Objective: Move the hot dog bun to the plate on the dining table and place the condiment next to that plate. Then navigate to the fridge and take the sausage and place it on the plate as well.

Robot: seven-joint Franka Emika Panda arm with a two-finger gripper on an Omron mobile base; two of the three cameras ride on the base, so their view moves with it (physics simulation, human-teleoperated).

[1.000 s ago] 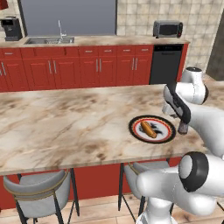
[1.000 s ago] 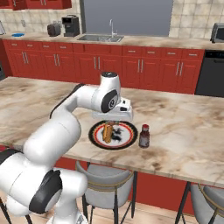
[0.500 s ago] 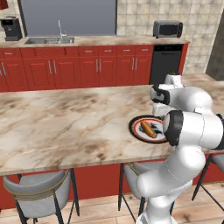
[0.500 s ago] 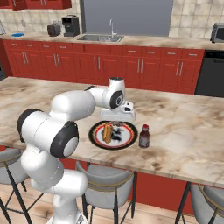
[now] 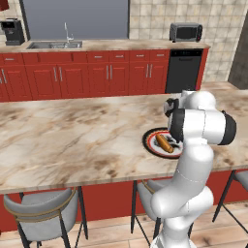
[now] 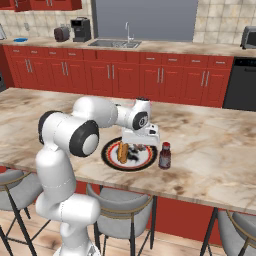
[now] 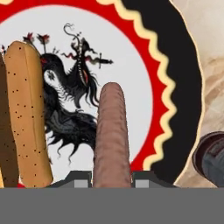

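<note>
My gripper point(image 7: 112, 179) is shut on the sausage point(image 7: 112, 131), a slim pinkish-brown cylinder that points out over the plate point(image 7: 183, 74). The hot dog bun point(image 7: 26, 113) lies on the plate's left side in the hand view. In the right base view the gripper point(image 6: 140, 146) hangs just above the black-rimmed plate point(image 6: 107, 159), where the bun point(image 6: 122, 152) rests. The condiment point(image 6: 164, 155) stands upright just right of the plate on the dining table point(image 6: 210, 150). In the left base view the arm covers part of the plate point(image 5: 147, 140), and the bun point(image 5: 163, 144) shows on it.
Grey stools point(image 6: 117, 202) point(image 5: 41, 208) stand under the table's near edge. Behind the table runs a row of red cabinets with a sink point(image 5: 53, 44), a coffee machine point(image 6: 81, 29), a toaster oven point(image 5: 185, 32) and a black dishwasher point(image 5: 183, 70).
The arm has folded in more upright beside the plate. The hand has come in over the plate and a little lower. The jaws stay shut on the sausage.
</note>
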